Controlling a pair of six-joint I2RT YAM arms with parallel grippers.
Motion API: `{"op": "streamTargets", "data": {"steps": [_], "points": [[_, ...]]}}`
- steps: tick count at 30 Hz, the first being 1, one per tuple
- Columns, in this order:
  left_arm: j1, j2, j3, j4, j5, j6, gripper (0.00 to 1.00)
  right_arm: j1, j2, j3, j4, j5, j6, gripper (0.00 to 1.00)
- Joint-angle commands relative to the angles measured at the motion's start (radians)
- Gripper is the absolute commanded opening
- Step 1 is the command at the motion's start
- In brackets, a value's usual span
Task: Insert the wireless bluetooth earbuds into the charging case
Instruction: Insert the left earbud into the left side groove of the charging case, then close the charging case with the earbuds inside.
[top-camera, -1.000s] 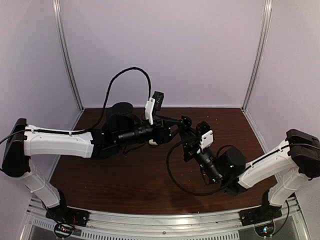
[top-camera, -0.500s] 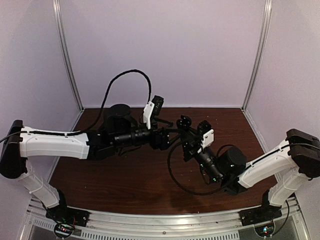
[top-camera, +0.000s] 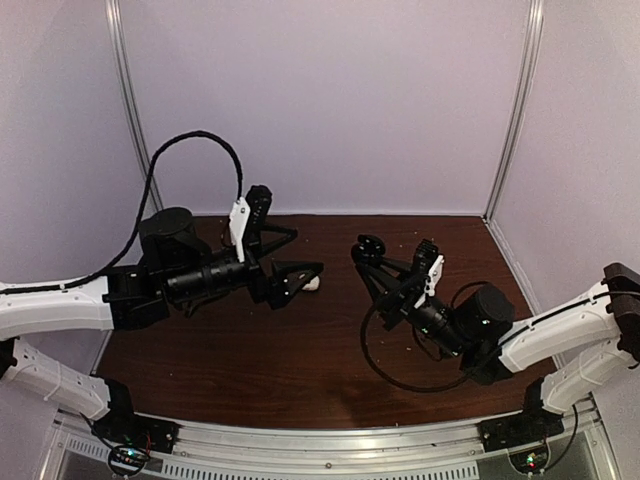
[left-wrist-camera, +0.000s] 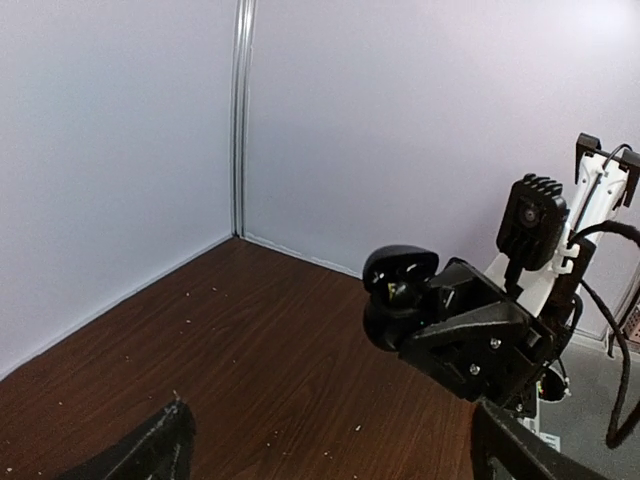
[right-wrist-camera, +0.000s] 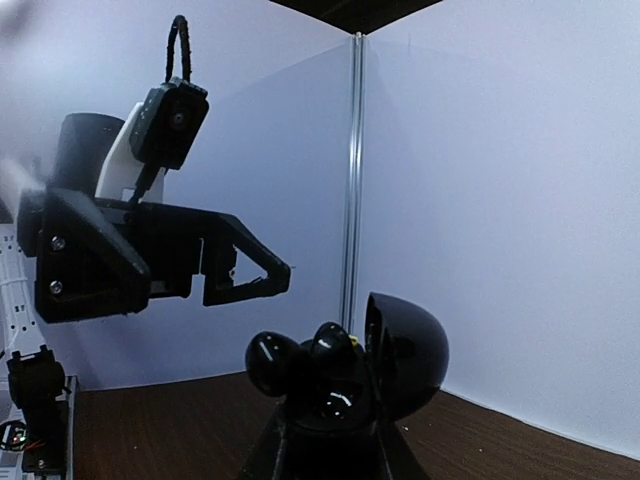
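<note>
My right gripper (top-camera: 376, 256) is shut on a black charging case (top-camera: 367, 246) and holds it above the table with its lid (right-wrist-camera: 405, 355) open. In the right wrist view a glossy black earbud (right-wrist-camera: 335, 345) sits in the case's mouth (right-wrist-camera: 330, 400). A second black rounded piece (right-wrist-camera: 275, 362) sticks out to its left. The case also shows in the left wrist view (left-wrist-camera: 398, 290). My left gripper (top-camera: 307, 251) is open and empty, well to the left of the case. Its fingers (left-wrist-camera: 165, 445) stand wide apart. A small white object (top-camera: 315, 285) lies on the table below it.
The brown wooden table (top-camera: 300, 350) carries pale crumbs (left-wrist-camera: 357, 428). White walls with metal corner posts (top-camera: 135, 120) close in the back and sides. The left arm's black cable (top-camera: 190, 140) loops high; the right arm's cable (top-camera: 390, 370) hangs in a loop above the table.
My left arm has drawn back to the left, away from the case, and its gripper now stands apart from it. My right gripper with the case has shifted slightly.
</note>
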Motion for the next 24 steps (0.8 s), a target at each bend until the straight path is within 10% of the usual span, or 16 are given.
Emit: {"op": "streamTargets", "data": {"steps": [1, 9, 24], "points": [[0.007, -0.068, 0.009, -0.102, 0.072, 0.185, 0.98, -0.031, -0.078, -0.019, -0.129, -0.342, 0.094, 0.0], [0.006, -0.092, 0.051, -0.252, 0.257, 0.338, 0.98, -0.054, -0.166, 0.025, -0.383, -0.722, 0.176, 0.0], [-0.066, 0.008, 0.148, -0.383, 0.373, 0.409, 0.98, -0.053, -0.142, 0.116, -0.616, -0.859, 0.204, 0.0]]}}
